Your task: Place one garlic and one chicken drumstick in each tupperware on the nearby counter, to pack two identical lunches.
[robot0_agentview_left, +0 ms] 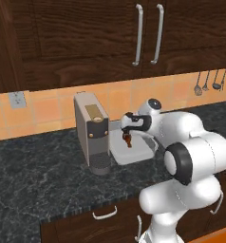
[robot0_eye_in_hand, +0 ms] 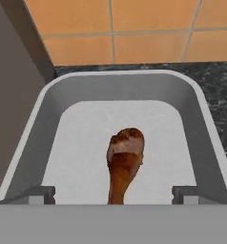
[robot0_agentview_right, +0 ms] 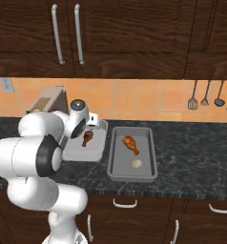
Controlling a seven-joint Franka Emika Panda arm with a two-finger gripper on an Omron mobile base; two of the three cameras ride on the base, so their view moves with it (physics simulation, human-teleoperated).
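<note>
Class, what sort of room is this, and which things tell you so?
Almost certainly a kitchen: a speckled stone counter under dark wood cupboards, a coffee machine and cooking utensils hanging on the tiled wall.

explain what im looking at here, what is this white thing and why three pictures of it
The white thing is a robot arm in a simulated kitchen. Two pictures come from cameras behind it, left and right; the third looks along its gripper. On the counter sit a coffee machine and two trays. The darker tray holds a drumstick and a garlic. The paler tray holds a second drumstick, with the gripper's fingers spread wide either side of it, not gripping.
</note>
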